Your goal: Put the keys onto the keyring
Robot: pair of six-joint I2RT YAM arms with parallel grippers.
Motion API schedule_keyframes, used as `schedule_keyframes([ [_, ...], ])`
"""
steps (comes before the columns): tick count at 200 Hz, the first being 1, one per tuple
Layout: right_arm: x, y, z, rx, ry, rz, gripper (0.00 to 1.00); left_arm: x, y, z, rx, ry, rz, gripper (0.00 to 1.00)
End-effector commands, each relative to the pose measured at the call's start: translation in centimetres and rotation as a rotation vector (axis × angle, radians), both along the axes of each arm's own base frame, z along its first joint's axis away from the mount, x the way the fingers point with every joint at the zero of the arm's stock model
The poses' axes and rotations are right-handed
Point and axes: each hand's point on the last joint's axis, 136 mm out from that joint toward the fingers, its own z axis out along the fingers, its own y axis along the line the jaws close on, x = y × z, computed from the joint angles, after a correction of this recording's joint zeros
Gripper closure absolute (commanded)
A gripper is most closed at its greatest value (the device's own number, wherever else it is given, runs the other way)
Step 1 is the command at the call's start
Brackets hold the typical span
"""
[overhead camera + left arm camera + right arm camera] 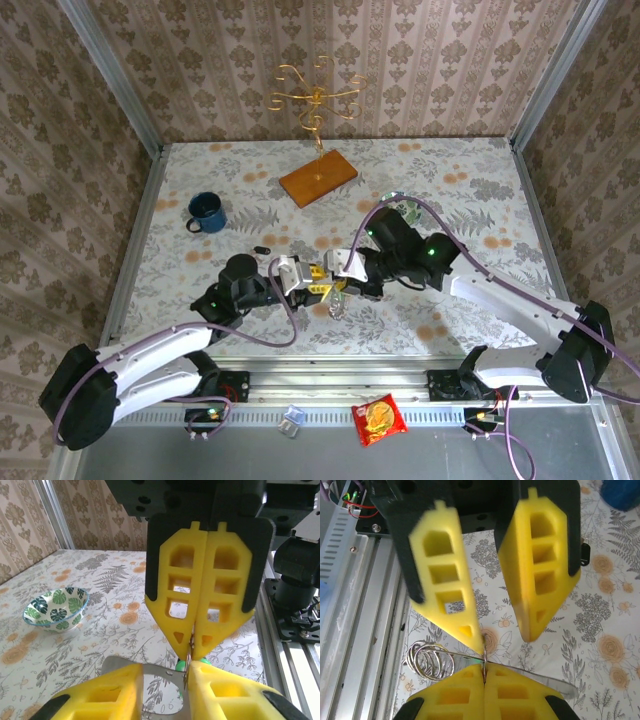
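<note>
Since getting a key onto a split ring needs one side pinned and the other free to work, the two arms meet tip to tip well above the table [450, 170], near its middle. The right gripper [484, 672] acts as the vise. Its jaws are clenched with no gap between the pads, pinching the keyring [431, 661] at the wire. The coils hang out to one side and a flat metal tab [540, 679] sticks out the other way. Holding it by the edge leaves the coil end exposed, prob. so a key can be fed in.

The left gripper [504, 636] faces it w/ jaws partly open, closing, and nothing gripped. In the right wrist view one fingertip [479, 642] sits right at the wire, touching it or v. close to it; can't tell which. The other finger is well clear.

A bit of bright green, likely the head of the green key [180, 666], peeks out just behind the clamped pads in the left wrist view. Whether it's already threaded or just resting there can't be made out. A small dark item, prob. the black key [262, 250], lies on the table apart from both grippers, toward the mug [205, 212]; not on the ring.

Judgement: task is mid-way at best, and the black key hasn't been picked up.
</note>
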Motion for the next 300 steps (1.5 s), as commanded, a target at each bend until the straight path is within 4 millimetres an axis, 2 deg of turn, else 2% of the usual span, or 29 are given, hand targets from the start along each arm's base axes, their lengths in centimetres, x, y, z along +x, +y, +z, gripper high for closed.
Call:
schedule_keyframes([
  [1,-0.2,0.6,1.6,0.014,-0.038,0.031,1.0,-0.3,-0.6,0.5,0.023,-0.012,-0.041,0.76],
  [43,-1.0,0.9,2.2,0.043,-0.021,0.058,1.0,-0.4,-0.8,0.4,0.036,-0.006,-0.058,1.0],
  [55,-0.9,0.8,2.4,0.059,-0.018,0.045,1.0,-0.5,-0.8,0.6,0.032,-0.011,-0.064,1.0],
  [60,-0.9,0.7,2.4,0.069,-0.012,0.034,0.94,-0.6,-0.8,0.7,0.028,-0.015,-0.065,1.0],
  [69,-0.4,0.4,2.8,0.108,-0.003,-0.004,0.78,-0.6,-0.8,0.9,0.014,-0.024,-0.066,1.0],
  [77,0.0,0.1,3.2,0.153,0.007,-0.032,0.7,-0.7,-0.7,1.2,-0.003,-0.033,-0.064,1.0],
  [88,0.5,-0.5,3.4,0.21,0.029,-0.078,0.64,-0.8,-0.6,1.5,-0.031,-0.047,-0.059,1.0],
  [108,0.7,-1.2,3.3,0.263,0.06,-0.118,0.63,-0.7,-0.5,2.3,-0.087,-0.069,-0.048,1.0],
  [151,0.4,-1.0,1.9,0.266,0.123,-0.131,0.64,-0.9,-0.4,2.7,-0.134,-0.079,-0.049,1.0],
  [187,0.3,-1.0,1.1,0.239,0.158,-0.132,0.69,-0.7,-0.4,2.6,-0.134,-0.076,-0.04,1.0],
  [198,0.3,-1.0,1.1,0.236,0.161,-0.133,0.73,-0.7,-0.4,2.7,-0.135,-0.076,-0.04,1.0],
  [227,0.5,-1.0,1.1,0.234,0.152,-0.141,0.92,-0.8,-0.4,2.7,-0.138,-0.075,-0.043,1.0],
  [243,0.9,-1.2,0.9,0.22,0.14,-0.16,1.0,-0.8,-0.4,2.8,-0.14,-0.077,-0.046,1.0],
  [270,1.5,-1.5,-0.2,0.18,0.15,-0.189,1.0,-1.0,-0.5,3.2,-0.157,-0.082,-0.058,1.0],
  [276,1.6,-1.4,-0.6,0.168,0.162,-0.186,1.0,-1.5,-0.6,3.3,-0.164,-0.081,-0.091,1.0],
  [300,1.2,-0.9,-1.3,0.152,0.222,-0.159,1.0,-1.6,-0.8,3.5,-0.173,-0.094,-0.096,1.0],
])
